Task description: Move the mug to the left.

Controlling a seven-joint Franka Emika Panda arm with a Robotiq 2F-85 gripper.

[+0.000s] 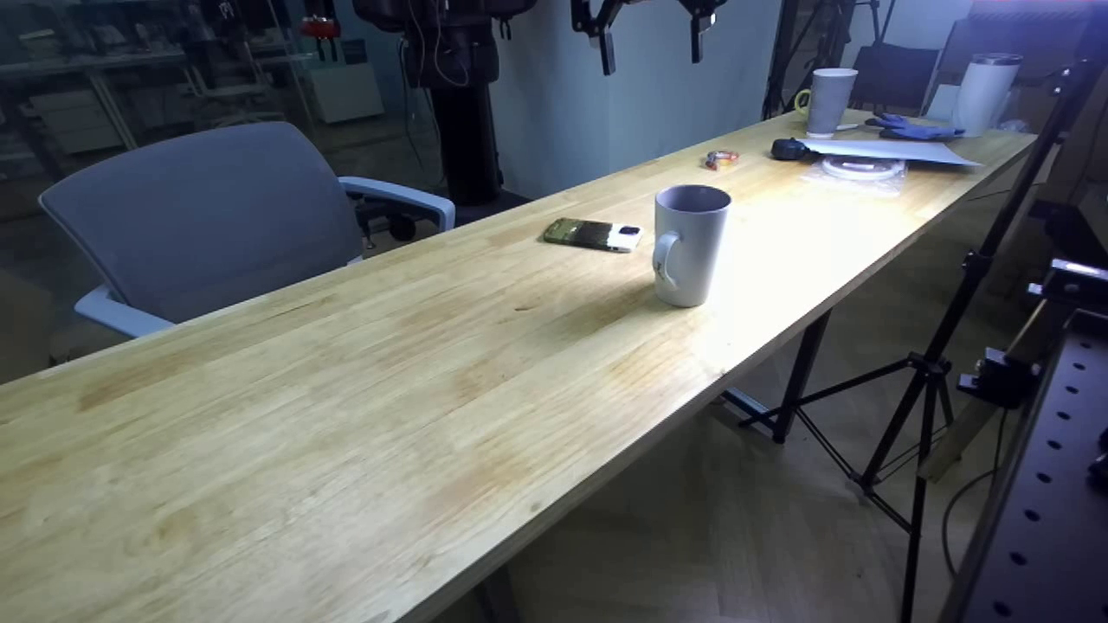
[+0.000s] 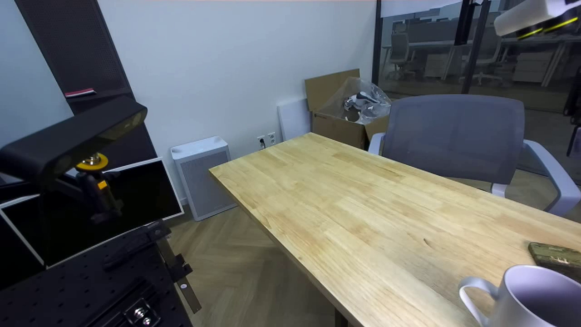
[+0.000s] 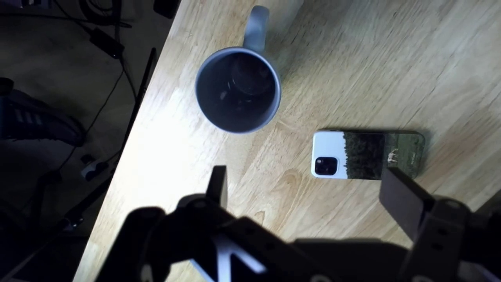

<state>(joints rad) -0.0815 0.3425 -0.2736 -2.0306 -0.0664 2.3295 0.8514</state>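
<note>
The mug is a tall plain grey-white cylinder with a side handle. It stands upright on the wooden table in an exterior view (image 1: pixel 695 260). It is cut off at the lower right corner of an exterior view (image 2: pixel 517 304). In the wrist view I look down into the mug (image 3: pixel 277 92), its handle toward the top of the picture. My gripper (image 1: pixel 653 62) hangs high above the table, well apart from the mug. In the wrist view the gripper (image 3: pixel 303 171) has its two fingers wide apart with nothing between them, below the mug in the picture.
A phone (image 1: pixel 593 234) in a printed case lies beside the mug. Farther along the table are a smaller white cup (image 1: pixel 831 102), blue gloves (image 1: pixel 913 128), a sheet of paper (image 1: pixel 892 151) and a tumbler (image 1: pixel 985 95). The table's edge (image 2: pixel 281 243) runs near the mug. An office chair (image 2: pixel 456 136) stands alongside.
</note>
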